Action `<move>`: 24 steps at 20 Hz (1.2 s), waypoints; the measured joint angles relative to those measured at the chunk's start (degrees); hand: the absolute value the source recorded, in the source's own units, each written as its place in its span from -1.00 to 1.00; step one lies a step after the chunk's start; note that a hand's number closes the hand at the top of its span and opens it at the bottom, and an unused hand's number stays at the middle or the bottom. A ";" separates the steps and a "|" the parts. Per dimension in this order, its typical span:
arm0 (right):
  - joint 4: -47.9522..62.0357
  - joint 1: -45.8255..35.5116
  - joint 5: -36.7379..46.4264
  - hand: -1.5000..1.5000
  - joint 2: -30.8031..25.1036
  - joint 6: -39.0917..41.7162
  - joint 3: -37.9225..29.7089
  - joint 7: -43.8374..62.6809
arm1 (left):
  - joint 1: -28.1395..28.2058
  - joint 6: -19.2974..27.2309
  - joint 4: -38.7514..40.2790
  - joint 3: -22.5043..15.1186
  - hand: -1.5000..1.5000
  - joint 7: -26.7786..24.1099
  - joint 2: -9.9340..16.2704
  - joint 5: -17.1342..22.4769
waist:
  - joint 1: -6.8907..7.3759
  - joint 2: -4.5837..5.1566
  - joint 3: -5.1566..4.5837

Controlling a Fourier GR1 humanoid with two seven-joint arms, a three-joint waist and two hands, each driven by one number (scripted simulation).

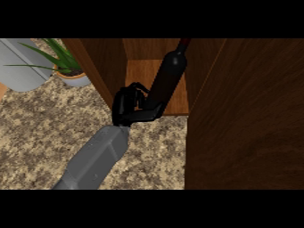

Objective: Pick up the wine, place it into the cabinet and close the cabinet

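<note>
In the head view, one grey forearm (93,160) rose from the lower edge toward the middle of the frame, ending in a black hand (129,107). Which of the robot's arms this was could not be told for certain; it came in left of centre, so it is read here as the left hand. Its fingers and thumb were curled round the lower body of the wine (169,75), a dark bottle that leaned up and to the right from the hand, its neck pointing toward the top of the frame. The bottle's base sat just above the front edge of the wooden shelf (141,73) inside the cabinet (104,67). To the right of the hand stood the open cabinet door (253,116), a broad dark wooden panel. Behind the forearm lay the speckled counter (35,133). Well to the left of the hand stood a potted plant (65,62) beside a pale grey cylinder (16,62).
</note>
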 measured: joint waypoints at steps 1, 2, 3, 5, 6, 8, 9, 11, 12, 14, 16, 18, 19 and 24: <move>-0.02 -0.25 0.36 -1.00 0.21 -0.25 0.53 0.27 | -0.91 0.61 -0.01 -0.70 1.00 0.40 0.00 1.28 | -0.09 0.02 0.01; 0.56 -0.40 1.57 -1.00 0.82 -0.37 1.71 -0.38 | -1.78 0.23 1.26 -0.86 1.00 -0.02 0.00 2.37 | -0.23 0.07 0.00; -0.09 0.66 1.03 -1.00 0.73 0.04 1.53 -0.50 | -2.92 0.04 2.31 -0.71 1.00 0.16 0.00 3.18 | -0.35 0.10 -0.01; -0.08 0.72 1.76 -1.00 0.81 -0.01 1.95 -0.53 | -4.42 -0.67 3.97 -1.56 1.00 -0.60 0.00 5.31 | -0.59 0.15 -0.01; 0.38 0.31 1.69 -1.00 0.72 -0.08 1.74 -0.53 | -5.33 -0.79 4.74 -1.61 1.00 -0.80 -0.01 6.10 | -0.61 0.17 -0.01; 0.76 0.40 1.05 -1.00 0.44 0.38 1.35 -0.76 | -6.69 -1.26 6.33 -1.77 1.00 -1.20 -0.01 7.55 | -0.72 0.19 -0.01; 2.14 -0.84 0.90 -1.00 0.11 0.45 0.71 -1.20 | -7.31 -1.48 6.67 -1.79 1.00 -1.21 -0.01 7.95 | -0.63 0.20 -0.01; 2.45 -0.76 1.35 -1.00 0.11 0.59 0.98 -1.42 | -8.70 -1.27 7.70 -1.77 1.00 -0.97 0.00 8.59 | -0.62 0.21 -0.01; 2.44 0.39 1.11 -1.00 0.10 1.20 0.60 -2.39 | -9.24 -1.63 8.55 -1.39 1.00 -0.98 0.00 8.77 | -0.62 0.20 -0.01; 1.67 0.19 0.67 -1.00 -0.10 0.93 0.37 -1.65 | -11.16 -2.02 10.16 -0.43 1.00 -0.38 0.02 9.03 | -0.59 0.20 0.01; 2.61 -1.24 1.82 -1.00 0.17 0.41 1.16 -1.59 | -12.56 -1.65 11.50 -0.44 1.00 0.00 0.02 9.76 | -0.71 0.26 0.00; 3.43 -1.03 1.17 -1.00 -0.12 1.18 0.29 -2.95 | -13.59 -1.00 12.79 -0.38 1.00 0.62 0.01 10.04 | -0.78 0.27 0.00; 3.19 -1.06 1.11 -1.00 -0.30 1.26 0.33 -2.68 | -14.09 -1.01 14.05 -0.25 1.00 0.71 0.01 10.04 | -0.88 0.31 0.01; 2.32 -0.81 0.65 -1.00 -0.02 1.20 0.94 -2.14 | -16.00 -2.23 19.37 0.95 1.00 0.94 0.00 10.05 | -1.36 0.51 -0.01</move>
